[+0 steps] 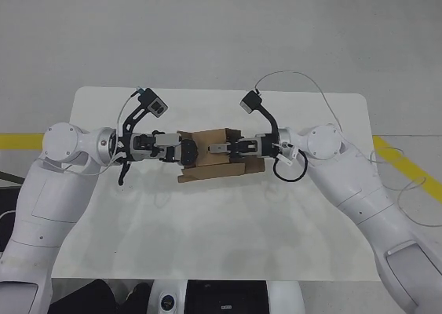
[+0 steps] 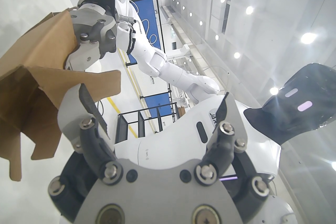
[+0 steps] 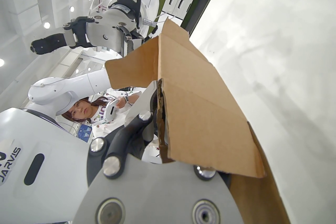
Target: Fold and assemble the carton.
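Over the middle of the bench, somewhat nearer its far edge than its near one, the brown carton sits half-opened between both arms, its flaps loose. It hangs well clear of the bench. From the right side the right claw is grasping a carton wall: one finger presses against the cardboard's torn edge, and the other is hidden behind the panel. From the left side the left claw is released, its fingers spread wide. One finger lies just beside a bent flap; whether they touch is unclear. The claws face each other at the carton.
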